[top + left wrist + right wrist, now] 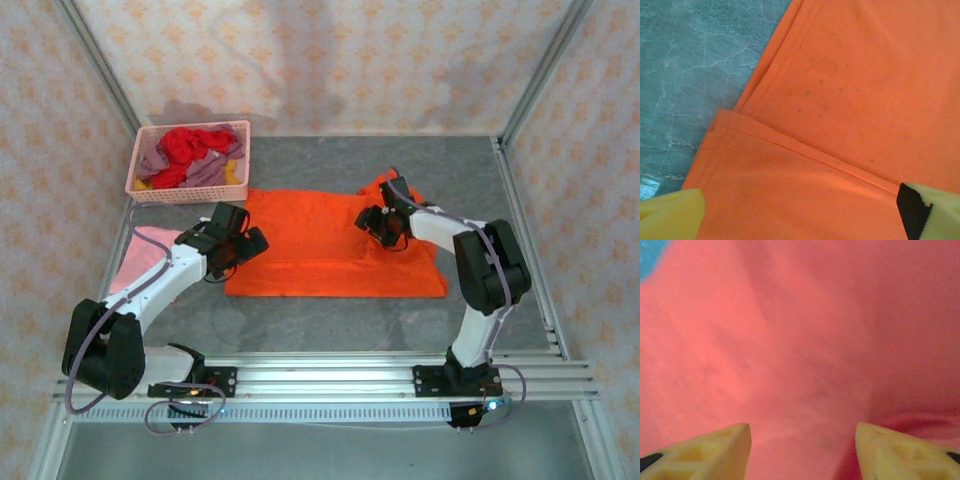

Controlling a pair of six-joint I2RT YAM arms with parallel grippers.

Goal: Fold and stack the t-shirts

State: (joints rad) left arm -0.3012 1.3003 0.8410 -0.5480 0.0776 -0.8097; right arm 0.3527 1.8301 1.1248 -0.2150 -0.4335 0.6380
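A bright orange t-shirt (pixel 320 240) lies spread across the middle of the grey table (pixel 330 320). My left gripper (pixel 240 245) hovers open over the shirt's left edge. In the left wrist view its yellow fingers (pixel 670 215) stand wide apart above a folded hem of the orange t-shirt (pixel 850 75). My right gripper (pixel 378 222) is low over the shirt's upper right part, near a bunched sleeve. Its jaws are parted above the orange cloth (pixel 800 330), and the right gripper (pixel 802 432) grips nothing. A light pink t-shirt (pixel 145 250) lies at the left, partly under my left arm.
A pink lattice basket (pixel 180 193) at the back left holds red (pixel 190 145), mauve (pixel 210 172) and yellow (pixel 235 172) t-shirts. Metal rails run along the front (pixel 330 375) and right (pixel 520 220) edges. Bare table (pixel 690 60) shows left of the orange hem.
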